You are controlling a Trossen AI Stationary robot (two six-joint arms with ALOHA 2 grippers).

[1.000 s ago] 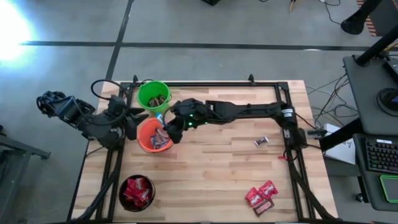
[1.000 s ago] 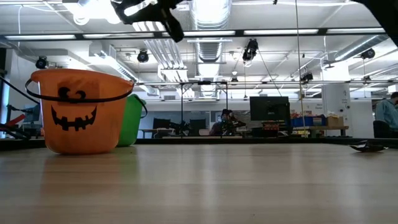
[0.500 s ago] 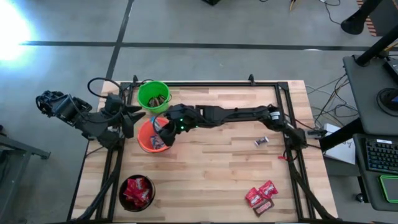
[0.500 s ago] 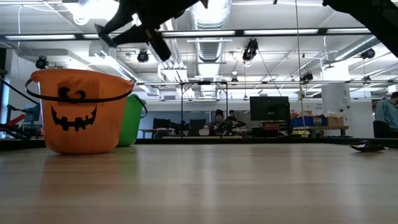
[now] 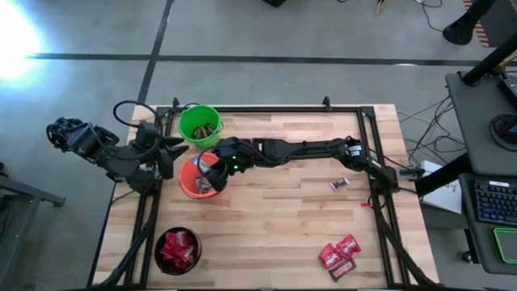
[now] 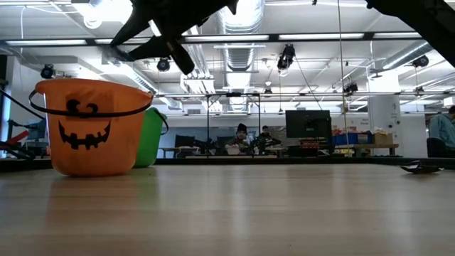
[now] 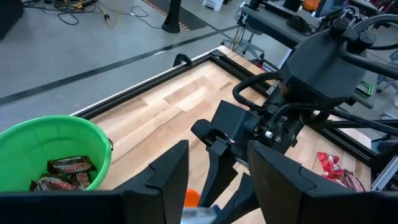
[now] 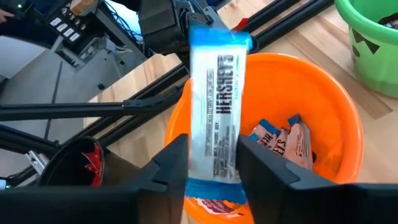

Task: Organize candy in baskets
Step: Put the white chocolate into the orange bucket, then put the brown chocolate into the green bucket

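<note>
I see a blue-and-white Hershey's bar (image 8: 214,109) between my right gripper's (image 8: 211,165) fingers, just being released, directly above the orange basket (image 5: 196,175) near the worktop's (image 5: 283,218) left edge. My left gripper (image 7: 217,180) waits parted beside the green basket (image 5: 199,125) at the far-left corner.

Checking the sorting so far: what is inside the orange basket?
Inside the orange basket lie a few blue-and-white candies. The right claw is releasing another blue-and-white bar above it, and that bar covers part of the bottom.
</note>
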